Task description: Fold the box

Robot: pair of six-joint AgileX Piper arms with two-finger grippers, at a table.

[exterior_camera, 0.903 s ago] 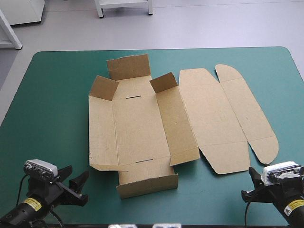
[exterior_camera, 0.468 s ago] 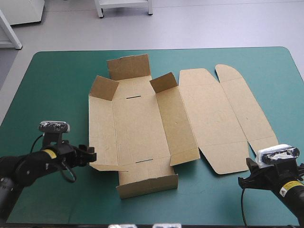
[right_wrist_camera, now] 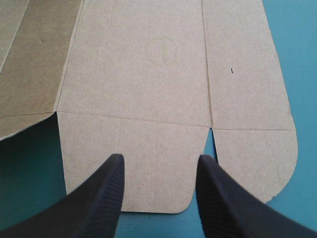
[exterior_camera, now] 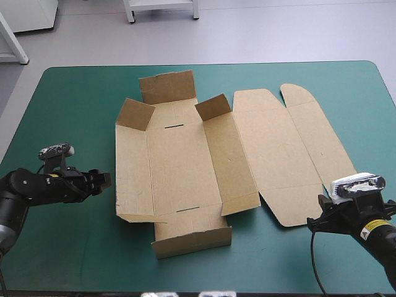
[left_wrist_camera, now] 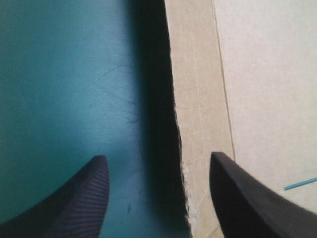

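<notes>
High view first: the box [exterior_camera: 185, 167] lies opened out across the middle of the tabletop [exterior_camera: 74, 99], a cut sheet of brown board on the teal-green cover. Its far end flap [exterior_camera: 167, 86] stands up, the left corner tab [exterior_camera: 135, 113] and right corner tab [exterior_camera: 213, 106] tilt up beside it, and the near end wall [exterior_camera: 192, 240] is raised too. The lid panel [exterior_camera: 272, 154] and its round-cornered outer strip [exterior_camera: 322, 148] lie flat toward the tabletop's right edge.

Now the left hand [exterior_camera: 106, 180]: low, just beside the flat side panel [exterior_camera: 131, 173], spread and empty. In its wrist view the panel's outer edge runs between the fingers, one over the cover, one over board. That edge looks rough and fibrous, and the dark shadow along it suggests it sits slightly off the cover.

The right hand [exterior_camera: 315, 218] waits at the lid's near corner, fingers apart, gripping nothing, with the lid's near flap [right_wrist_camera: 129, 163] just ahead.

My read is that this sheet is light and thin, stiff across each panel but ready to hinge along its scored creases. Its matte surface should give fair grip, though a push could slide the whole sheet. The best hold looks like the side panel's outer edge, mid-length, with one finger beneath, then swing it about the crease. Too hard a pinch may dent the board.
</notes>
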